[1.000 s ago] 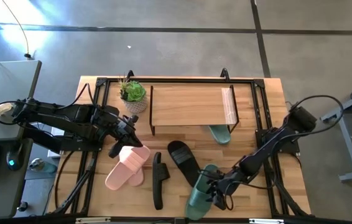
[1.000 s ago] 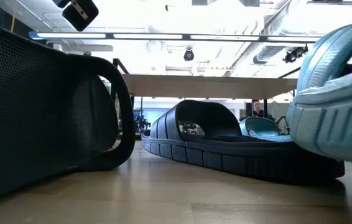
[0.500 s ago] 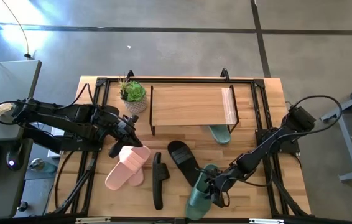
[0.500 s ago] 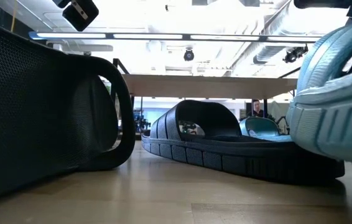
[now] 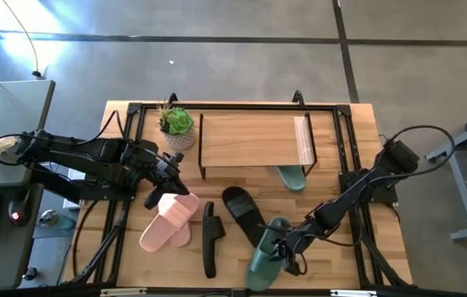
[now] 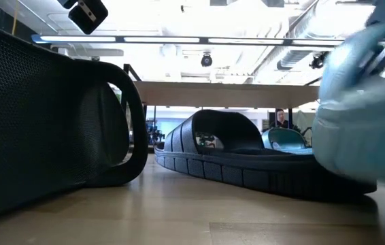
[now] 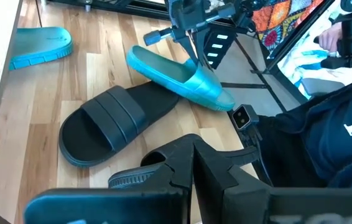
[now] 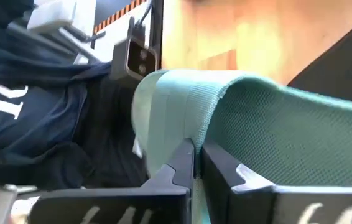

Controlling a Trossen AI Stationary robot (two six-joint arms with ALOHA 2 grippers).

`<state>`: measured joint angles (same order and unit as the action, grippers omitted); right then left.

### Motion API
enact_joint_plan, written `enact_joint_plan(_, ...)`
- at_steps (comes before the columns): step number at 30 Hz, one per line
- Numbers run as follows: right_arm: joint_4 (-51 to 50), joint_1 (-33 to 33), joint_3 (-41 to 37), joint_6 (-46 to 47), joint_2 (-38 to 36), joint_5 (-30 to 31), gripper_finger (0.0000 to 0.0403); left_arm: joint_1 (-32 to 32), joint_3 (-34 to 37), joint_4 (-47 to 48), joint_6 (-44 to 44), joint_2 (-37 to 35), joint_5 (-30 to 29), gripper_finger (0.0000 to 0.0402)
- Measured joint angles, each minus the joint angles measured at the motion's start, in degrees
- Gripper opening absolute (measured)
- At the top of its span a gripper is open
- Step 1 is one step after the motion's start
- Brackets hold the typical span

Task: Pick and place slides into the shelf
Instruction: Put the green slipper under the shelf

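My right gripper (image 5: 280, 247) is shut on a sage green slide (image 5: 264, 254) near the table's front edge. This slide also shows in the left wrist view (image 7: 179, 73). The other green slide (image 5: 291, 176) lies under the shelf (image 5: 254, 139), heel sticking out. One black slide (image 5: 241, 212) lies flat at the middle, and another (image 5: 209, 239) stands on its side. Two pink slides (image 5: 170, 223) lie stacked at the left. My left gripper (image 5: 156, 195) hovers shut just beyond them, holding nothing. My right gripper pinches the green slide between its two fingers, on the side edge by the strap (image 8: 185, 134). The fingers come from above, slanting from the table's right. The slide is tilted: its far end (image 7: 140, 56) is raised over the black slide, and its near end (image 7: 222, 99) is low.
A potted plant (image 5: 176, 125) stands left of the shelf. Black frame rails (image 5: 122, 206) run along the table's left and right sides. A person in dark clothes (image 7: 325, 130) sits beyond the table's front edge. Bare wood lies between the shelf and the slides.
My right gripper has closed on the green slide. The slide is moving and shows blurred in the low view. My left arm has kept still.
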<state>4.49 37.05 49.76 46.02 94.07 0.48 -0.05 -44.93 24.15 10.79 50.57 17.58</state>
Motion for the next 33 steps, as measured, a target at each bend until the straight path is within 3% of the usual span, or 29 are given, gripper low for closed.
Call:
enact_joint_plan(5,-1.85,-0.71,-0.02,-3.93,-4.00,5.24,0.0002,0.02,0.00,-0.23,0.00,0.00,-0.02,0.0001)
enact_joint_plan(10,-5.68,-0.71,-0.04,-8.56,-10.86,14.47,0.0001,0.00,0.00,-0.82,-0.02,0.00,-0.02,0.0001)
enact_joint_plan(16,-10.34,0.18,-0.04,-14.04,-18.92,31.06,0.0000,0.02,0.00,-5.67,-2.11,0.00,-0.20,0.0001)
enact_joint_plan(21,-9.76,0.99,-0.04,-21.03,-21.89,48.64,0.0000,0.00,0.00,-13.52,-5.72,0.00,-0.76,0.0001)
enact_joint_plan(29,-8.07,0.44,-0.02,-33.81,-21.76,73.15,0.0000,0.02,0.00,-21.51,-9.51,2.62,-10.21,0.0001)
enact_joint_plan(33,-3.80,-0.84,-0.02,-40.76,-21.76,76.64,0.0000,0.02,0.00,-24.42,-10.31,6.36,-16.62,0.0018)
